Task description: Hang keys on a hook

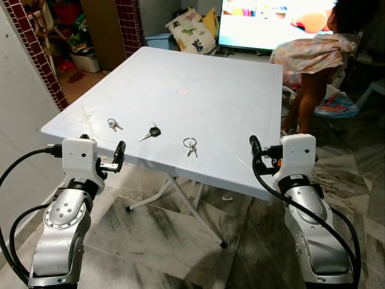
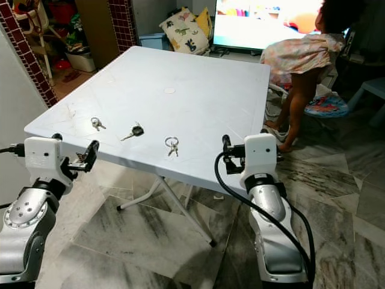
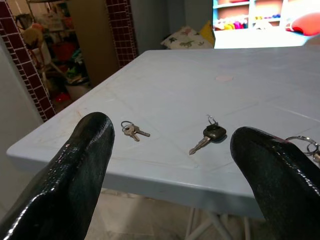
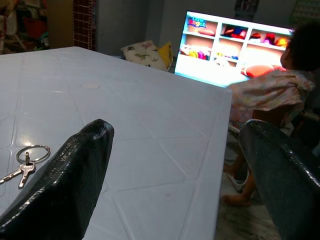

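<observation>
Keys lie in three sets along the near edge of the white table (image 1: 198, 78): a small pair (image 3: 133, 131), a black-headed key (image 3: 210, 137) and a ringed bunch (image 4: 26, 162). The left gripper (image 3: 170, 165) hovers fingers apart, the first two sets well below and ahead of its tips. The right gripper (image 4: 175, 170), fingers also apart, has the bunch well below and to its left.

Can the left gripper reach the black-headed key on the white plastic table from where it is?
Probably yes. The left gripper sits open at the white plastic table edge, and the black-headed key lies well below and ahead with nothing between them.
</observation>
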You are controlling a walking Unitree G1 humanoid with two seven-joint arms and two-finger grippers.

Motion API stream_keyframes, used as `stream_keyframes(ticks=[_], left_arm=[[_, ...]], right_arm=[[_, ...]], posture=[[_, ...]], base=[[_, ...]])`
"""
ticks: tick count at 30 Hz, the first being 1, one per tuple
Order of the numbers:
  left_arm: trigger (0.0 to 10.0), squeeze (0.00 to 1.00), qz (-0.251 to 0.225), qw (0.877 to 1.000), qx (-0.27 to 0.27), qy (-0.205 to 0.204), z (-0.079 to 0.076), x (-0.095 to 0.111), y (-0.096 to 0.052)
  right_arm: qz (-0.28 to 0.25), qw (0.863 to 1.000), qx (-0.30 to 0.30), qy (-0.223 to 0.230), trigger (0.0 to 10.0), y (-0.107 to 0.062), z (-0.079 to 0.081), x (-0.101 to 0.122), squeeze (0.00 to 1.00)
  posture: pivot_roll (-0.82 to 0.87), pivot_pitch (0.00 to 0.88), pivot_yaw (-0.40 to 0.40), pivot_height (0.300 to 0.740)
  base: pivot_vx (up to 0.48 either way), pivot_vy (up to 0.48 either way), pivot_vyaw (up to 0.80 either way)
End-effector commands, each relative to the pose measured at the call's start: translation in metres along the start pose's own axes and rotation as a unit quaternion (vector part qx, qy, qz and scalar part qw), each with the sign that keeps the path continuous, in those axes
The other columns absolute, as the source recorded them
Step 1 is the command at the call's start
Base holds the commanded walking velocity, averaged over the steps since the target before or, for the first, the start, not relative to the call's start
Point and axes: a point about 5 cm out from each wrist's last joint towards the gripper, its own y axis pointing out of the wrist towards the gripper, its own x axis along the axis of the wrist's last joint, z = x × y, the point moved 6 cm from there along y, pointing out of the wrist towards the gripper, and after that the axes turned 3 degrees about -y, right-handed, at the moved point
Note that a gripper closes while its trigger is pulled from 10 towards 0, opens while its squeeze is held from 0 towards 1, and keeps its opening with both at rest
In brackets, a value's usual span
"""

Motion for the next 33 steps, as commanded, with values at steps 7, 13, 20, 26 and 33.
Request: stream_keyframes(ticks=[7, 13, 20, 26, 33], left_arm=[[10.0, 0.0, 0.004, 1.0, -0.005, -0.002, -0.002, -0.003, -0.002], [10.0, 0.0, 0.012, 1.0, 0.001, -0.006, -0.001, -0.008, -0.005], [10.0, 0.0, 0.012, 1.0, 0.009, -0.012, 0.003, -0.007, -0.003], [10.0, 0.0, 0.006, 1.0, 0.016, -0.016, 0.008, -0.005, -0.003], [10.0, 0.0, 0.006, 1.0, 0.018, -0.016, 0.003, -0.008, -0.002]], right_arm=[[-0.005, 1.0, 0.008, -0.002, 10.0, -0.001, 0.002, 0.003, 0.0], [-0.013, 1.0, 0.015, 0.003, 10.0, 0.001, 0.003, 0.007, 0.0], [-0.019, 1.0, 0.012, 0.019, 10.0, 0.008, 0.006, 0.01, 0.0], [-0.015, 0.999, 0.015, 0.025, 10.0, 0.007, 0.011, 0.008, 0.0], [-0.003, 0.999, 0.018, 0.036, 10.0, 0.007, 0.013, 0.0, 0.0]], posture=[[-0.01, 0.0, -0.003, 0.74], [0.0, 0.0, -0.006, 0.74], [0.02, 0.0, -0.001, 0.74], [0.03, 0.0, -0.005, 0.74], [0.03, 0.0, -0.024, 0.74]], base=[[0.0, -0.402, 0.0], [0.0, -0.406, 0.0], [0.0, -0.399, 0.0], [0.0, 0.0, 0.0], [0.0, 0.0, 0.0]])
